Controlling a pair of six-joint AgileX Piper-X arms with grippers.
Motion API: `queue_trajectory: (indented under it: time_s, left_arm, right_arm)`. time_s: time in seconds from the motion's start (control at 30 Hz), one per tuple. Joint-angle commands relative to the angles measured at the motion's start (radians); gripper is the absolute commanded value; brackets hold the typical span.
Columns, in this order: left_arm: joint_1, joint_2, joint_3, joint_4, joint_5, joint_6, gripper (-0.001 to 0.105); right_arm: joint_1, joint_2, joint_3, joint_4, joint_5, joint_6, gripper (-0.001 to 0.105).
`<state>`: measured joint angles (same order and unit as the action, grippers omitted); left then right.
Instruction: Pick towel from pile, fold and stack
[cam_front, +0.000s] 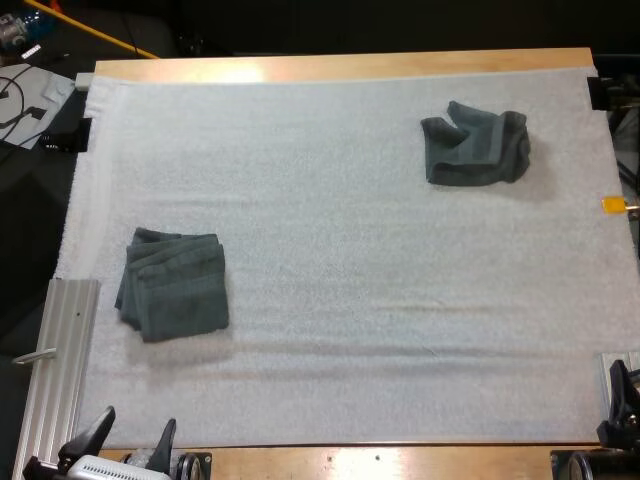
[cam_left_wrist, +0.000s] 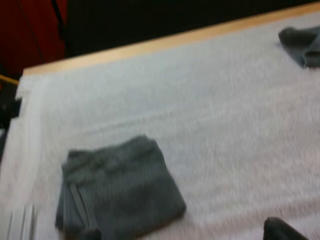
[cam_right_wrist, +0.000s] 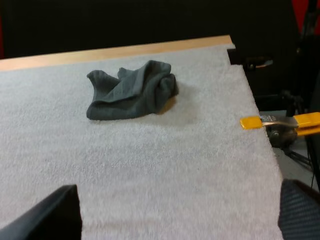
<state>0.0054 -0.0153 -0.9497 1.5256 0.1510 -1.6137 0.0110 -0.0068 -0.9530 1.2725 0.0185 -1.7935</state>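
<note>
- High view, nearest edge: left gripper (cam_front: 135, 440) hovers with fingers spread, holding nothing; right gripper (cam_right_wrist: 175, 212) is likewise spread and empty, probably parked clear of the work.
- Folded stack (cam_front: 175, 285) lies squared on the white mat's (cam_front: 330, 300) near left, within the left arm's reach.
- Crumpled towel (cam_front: 475, 143) sits far right near the table's (cam_front: 340, 66) back edge, well apart, likely the next one to fold.
</note>
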Motion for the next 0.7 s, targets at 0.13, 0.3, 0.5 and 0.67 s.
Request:
queue_trajectory:
  time_s: [0.13, 0.3, 0.5, 0.67]
  left_arm:
    - [0.000, -0.130, 0.018, -0.107, 0.001, 0.003, 0.061]
    - [-0.001, -0.135, 0.010, 0.007, 0.004, 0.000, 0.061]
    - [-0.001, -0.145, 0.019, -0.004, 0.008, 0.001, 0.061]
    - [-0.001, -0.146, 0.057, -0.092, 0.009, 0.004, 0.061]
  right_arm:
    - [-0.003, -0.036, 0.031, -0.102, -0.009, -0.007, 0.077]
    - [-0.002, -0.054, 0.020, -0.038, -0.007, -0.005, 0.077]
    - [-0.003, -0.053, 0.037, -0.042, -0.011, -0.007, 0.077]
    - [-0.001, -0.055, 0.093, -0.111, -0.015, -0.008, 0.077]
